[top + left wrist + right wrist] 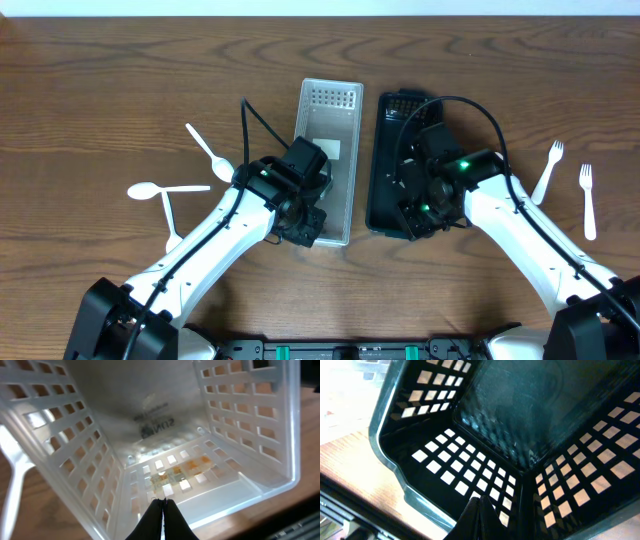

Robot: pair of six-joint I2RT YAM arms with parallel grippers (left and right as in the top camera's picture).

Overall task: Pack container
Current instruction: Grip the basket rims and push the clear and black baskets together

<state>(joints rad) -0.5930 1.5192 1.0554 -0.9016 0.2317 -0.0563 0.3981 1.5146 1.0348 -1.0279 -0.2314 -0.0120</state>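
A clear white slotted basket [330, 100] stands at the table's middle, with a black slotted basket [385, 130] right beside it. Both look empty apart from a label in the white one. My left gripper [305, 225] is shut on the near rim of the white basket; in the left wrist view its tips [162, 501] sit over the near wall of that basket [240, 420]. My right gripper [415, 215] is shut on the near rim of the black basket; its tips [479, 500] are close to the basket's grid wall [470, 465].
Two white plastic spoons [208, 150] [160, 189] and another white utensil [170, 220] lie left of the baskets; one shows through the basket wall in the left wrist view [15, 480]. Two white forks [546, 172] [588, 200] lie at the right.
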